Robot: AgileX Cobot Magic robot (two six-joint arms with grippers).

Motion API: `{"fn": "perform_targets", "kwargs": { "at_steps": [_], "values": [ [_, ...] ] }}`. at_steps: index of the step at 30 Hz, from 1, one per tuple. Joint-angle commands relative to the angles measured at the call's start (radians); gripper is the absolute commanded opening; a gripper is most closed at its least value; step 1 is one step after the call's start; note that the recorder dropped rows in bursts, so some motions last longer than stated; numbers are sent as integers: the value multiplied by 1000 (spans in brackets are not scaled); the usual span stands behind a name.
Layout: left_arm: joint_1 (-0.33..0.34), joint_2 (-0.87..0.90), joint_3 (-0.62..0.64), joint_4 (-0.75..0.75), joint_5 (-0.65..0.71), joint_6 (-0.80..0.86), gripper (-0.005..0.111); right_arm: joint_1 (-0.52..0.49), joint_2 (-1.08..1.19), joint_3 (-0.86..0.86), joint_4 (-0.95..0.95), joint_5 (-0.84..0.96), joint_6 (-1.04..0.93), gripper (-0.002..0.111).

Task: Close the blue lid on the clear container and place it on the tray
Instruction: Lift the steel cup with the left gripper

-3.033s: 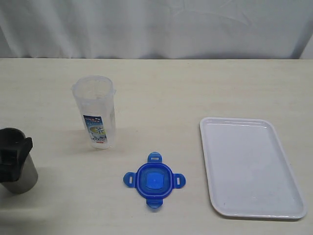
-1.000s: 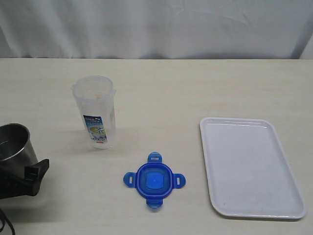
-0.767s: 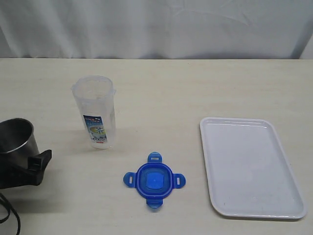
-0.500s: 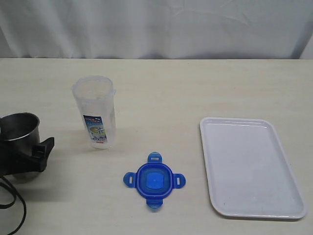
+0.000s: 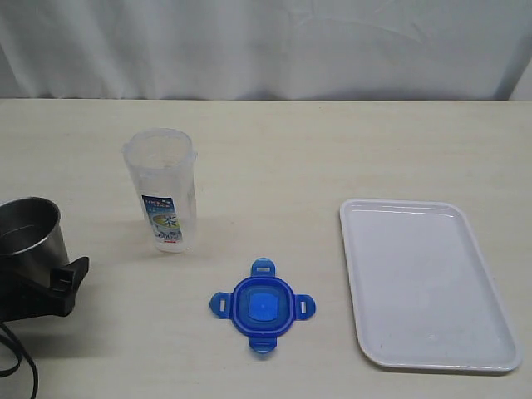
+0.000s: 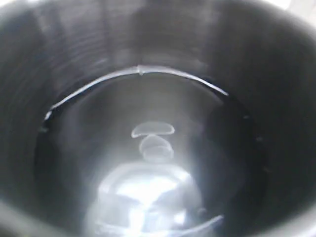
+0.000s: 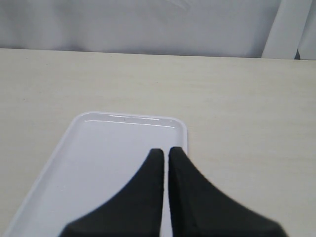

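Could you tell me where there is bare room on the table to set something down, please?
The tray is bare inside. Open table lies behind it and to the right of the clear container, and also between the blue lid and the tray. The left side is tightest, with the steel cup near the container.

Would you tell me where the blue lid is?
In the exterior view, the blue lid lies on the table, left of the tray, right of the clear container.
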Motion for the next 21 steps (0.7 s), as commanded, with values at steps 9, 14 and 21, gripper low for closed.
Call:
{"fn": "perform_targets", "kwargs": {
  "at_steps": [9,14,21],
  "values": [
    [2,4,8,-32,-25,0,105,1,-4,4,-5,-3,0,4],
    [2,4,8,-32,-25,0,105,1,-4,4,-5,-3,0,4],
    [2,4,8,-25,-25,0,105,1,-4,4,-5,-3,0,4]
  ]
}}
